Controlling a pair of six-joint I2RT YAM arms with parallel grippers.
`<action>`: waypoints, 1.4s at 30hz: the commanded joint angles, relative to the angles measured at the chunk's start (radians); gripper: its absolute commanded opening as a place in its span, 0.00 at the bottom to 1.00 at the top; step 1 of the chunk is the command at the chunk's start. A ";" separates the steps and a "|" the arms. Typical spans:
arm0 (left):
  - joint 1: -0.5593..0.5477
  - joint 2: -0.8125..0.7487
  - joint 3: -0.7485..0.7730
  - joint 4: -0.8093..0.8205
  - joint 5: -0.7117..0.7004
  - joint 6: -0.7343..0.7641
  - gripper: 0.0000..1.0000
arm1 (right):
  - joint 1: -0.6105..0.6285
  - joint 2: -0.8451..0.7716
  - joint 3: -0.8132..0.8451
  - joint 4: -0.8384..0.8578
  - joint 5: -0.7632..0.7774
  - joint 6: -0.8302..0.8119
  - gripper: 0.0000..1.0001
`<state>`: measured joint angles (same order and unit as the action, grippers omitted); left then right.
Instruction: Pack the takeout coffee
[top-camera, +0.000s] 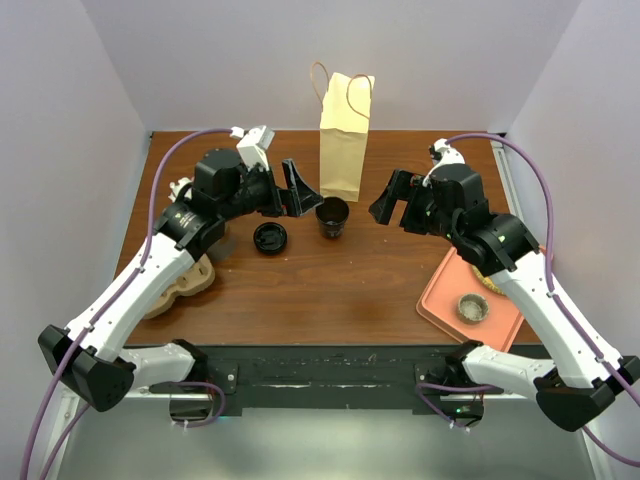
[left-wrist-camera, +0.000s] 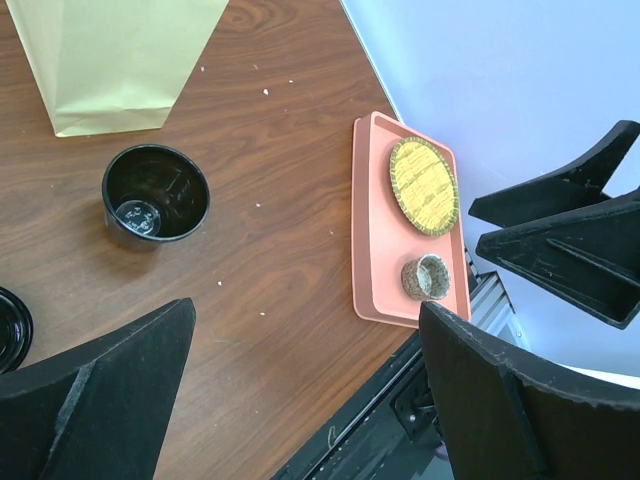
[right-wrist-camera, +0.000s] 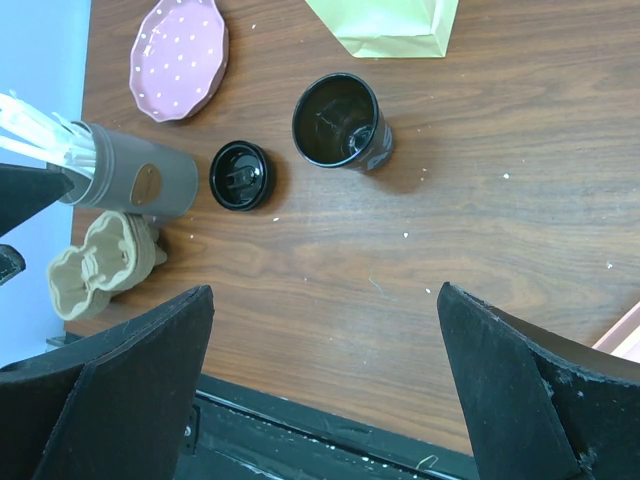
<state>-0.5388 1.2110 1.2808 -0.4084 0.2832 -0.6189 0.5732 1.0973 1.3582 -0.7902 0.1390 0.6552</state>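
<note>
The takeout coffee (top-camera: 332, 217) is a short black cup standing upright with its top uncovered, just in front of the tan paper bag (top-camera: 345, 135). Its round black lid (top-camera: 269, 238) lies flat on the table to the cup's left. My left gripper (top-camera: 297, 200) hovers open just left of the cup, above the table, with nothing between its fingers. To the cup's right, my right gripper (top-camera: 393, 212) is also open and holds nothing. The left wrist view has the cup (left-wrist-camera: 155, 195) far ahead of the gripper (left-wrist-camera: 307, 310). In the right wrist view the cup (right-wrist-camera: 340, 122) and lid (right-wrist-camera: 241, 175) lie beyond the gripper (right-wrist-camera: 325, 290).
A salmon tray (top-camera: 445, 290) at the front right carries a small speckled cup (top-camera: 473, 307) and a yellow-green plate (left-wrist-camera: 424, 185). At the left are a grey cup of white utensils (right-wrist-camera: 135, 180), a pink dotted plate (right-wrist-camera: 180, 55) and a beige pulp carrier (top-camera: 185, 285).
</note>
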 joint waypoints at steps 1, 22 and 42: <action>0.002 -0.019 0.009 0.017 -0.016 -0.004 0.99 | -0.001 -0.019 0.004 0.037 0.010 0.012 0.99; 0.002 -0.065 -0.018 -0.152 -0.265 0.045 0.98 | -0.001 0.450 0.206 0.123 0.168 -0.006 0.57; 0.000 -0.183 -0.061 -0.218 -0.389 0.084 0.97 | -0.003 0.843 0.371 0.141 0.137 -0.051 0.35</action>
<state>-0.5388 1.0382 1.2152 -0.6319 -0.0727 -0.5716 0.5728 1.9358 1.6863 -0.6689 0.2890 0.6094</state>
